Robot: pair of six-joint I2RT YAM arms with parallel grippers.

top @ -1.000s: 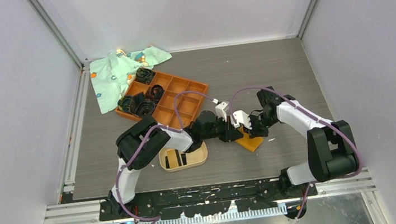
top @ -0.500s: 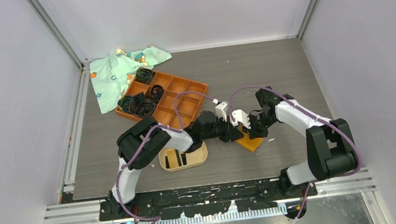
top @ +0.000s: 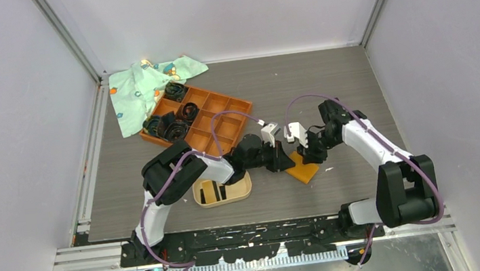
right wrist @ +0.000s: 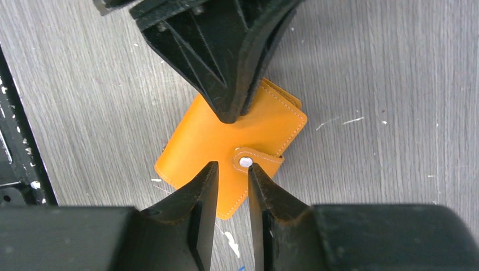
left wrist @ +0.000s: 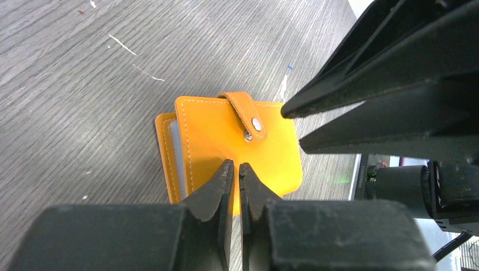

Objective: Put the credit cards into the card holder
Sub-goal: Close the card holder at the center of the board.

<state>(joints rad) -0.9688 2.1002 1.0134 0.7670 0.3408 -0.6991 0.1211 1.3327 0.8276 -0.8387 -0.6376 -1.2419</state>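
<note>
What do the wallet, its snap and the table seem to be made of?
The wallet looks like smooth orange leather or faux leather, with pale stitched edges. Its snap looks like shiny metal. The table seems matte grey wood-grain laminate, scuffed white.

Bright, even overhead light — soft, short shadows; wrist views sharp beyond slightly blurred near foreground.

There is a small tan oval tray with a raised rim and a pale floor. It lies flat on the tabletop (top: 327, 84), close to the near edge. Its far side is partly hidden under the left arm (top: 173, 174). It sits left of the orange wallet (top: 304, 169), not touching it. Thin dark shapes (top: 209, 192) stand inside it, too small to tell if they are cards.
</note>
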